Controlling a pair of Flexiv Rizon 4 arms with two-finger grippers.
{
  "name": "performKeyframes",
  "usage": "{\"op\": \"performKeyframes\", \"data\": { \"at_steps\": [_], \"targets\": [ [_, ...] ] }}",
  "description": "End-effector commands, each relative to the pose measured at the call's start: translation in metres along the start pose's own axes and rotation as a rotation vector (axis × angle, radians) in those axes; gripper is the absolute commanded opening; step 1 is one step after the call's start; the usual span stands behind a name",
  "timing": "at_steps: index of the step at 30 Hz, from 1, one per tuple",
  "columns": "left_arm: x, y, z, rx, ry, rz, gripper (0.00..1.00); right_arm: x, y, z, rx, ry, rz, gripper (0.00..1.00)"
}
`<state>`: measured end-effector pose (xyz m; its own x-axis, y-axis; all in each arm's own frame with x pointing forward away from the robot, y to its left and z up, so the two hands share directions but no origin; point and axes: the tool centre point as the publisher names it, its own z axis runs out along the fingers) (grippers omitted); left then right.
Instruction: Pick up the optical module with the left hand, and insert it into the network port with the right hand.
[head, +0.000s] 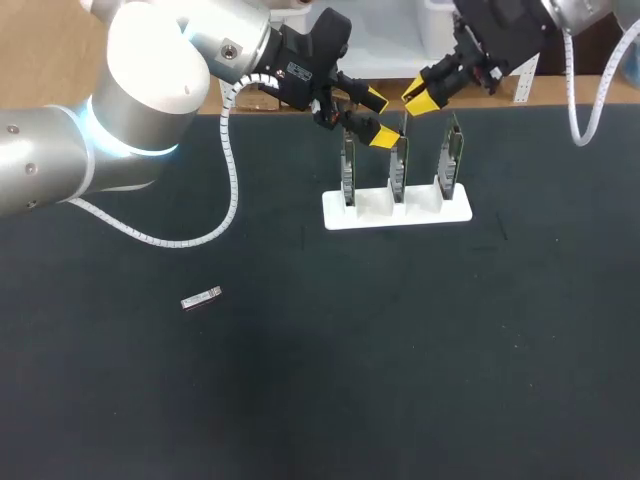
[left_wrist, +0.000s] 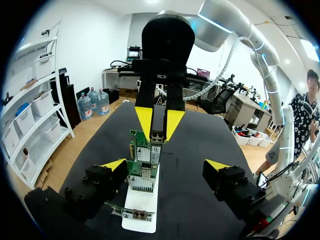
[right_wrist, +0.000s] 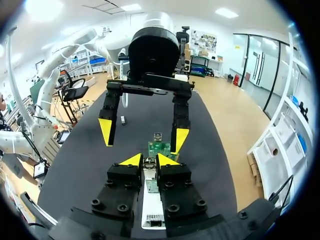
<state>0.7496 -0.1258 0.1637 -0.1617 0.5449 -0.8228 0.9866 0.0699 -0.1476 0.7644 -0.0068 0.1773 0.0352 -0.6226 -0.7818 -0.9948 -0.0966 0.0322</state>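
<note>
A small silver optical module (left_wrist: 157, 136) sits between the yellow tips of my right gripper (head: 419, 99), which is shut on it. This gripper (right_wrist: 145, 160) hangs above the upright network cards (head: 400, 165) in a white stand (head: 397, 210). My left gripper (head: 375, 118) hovers open just left of it, facing it over the same cards, with nothing between its fingers (left_wrist: 115, 165). A second optical module (head: 201, 298) lies flat on the black table, far to the front left; it also shows as a small module (right_wrist: 123, 120) beyond the left gripper (right_wrist: 143, 135).
The stand holds three green cards on edge: left (head: 348, 165), middle and right (head: 451, 155). A white coiled cable (head: 232, 190) droops from the left arm onto the black mat (head: 400, 350). The table's back edge (head: 560, 103) runs just behind the grippers.
</note>
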Motion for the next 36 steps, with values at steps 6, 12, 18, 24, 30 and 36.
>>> {"op": "performKeyframes", "data": {
  "at_steps": [6, 12, 18, 24, 30, 36],
  "targets": [
    [-0.0013, 0.0022, 0.0007, 0.003, 0.006, -0.002, 1.0, -0.0057, -0.0061, -0.0004, -0.01, 0.003, -0.015, 0.0],
    [-0.0013, 0.0022, 0.0007, 0.003, 0.006, -0.002, 1.0, -0.0056, -0.0076, -0.0009, -0.017, 0.017, -0.012, 0.0],
    [-0.0013, 0.0022, 0.0007, 0.003, 0.006, -0.002, 1.0, -0.0087, -0.008, 0.0003, -0.022, 0.019, -0.012, 0.0],
    [-0.0013, 0.0022, 0.0007, 0.003, 0.006, -0.002, 1.0, -0.0086, -0.0085, 0.0009, -0.025, 0.019, -0.001, 0.0],
    [-0.0013, 0.0022, 0.0007, 0.003, 0.006, -0.002, 1.0, -0.0065, -0.0074, 0.0022, -0.021, 0.027, 0.004, 0.0],
    [-0.0013, 0.0022, 0.0007, 0.003, 0.006, -0.002, 1.0, -0.0038, -0.004, 0.002, -0.019, 0.026, 0.014, 0.0]
  ]
}}
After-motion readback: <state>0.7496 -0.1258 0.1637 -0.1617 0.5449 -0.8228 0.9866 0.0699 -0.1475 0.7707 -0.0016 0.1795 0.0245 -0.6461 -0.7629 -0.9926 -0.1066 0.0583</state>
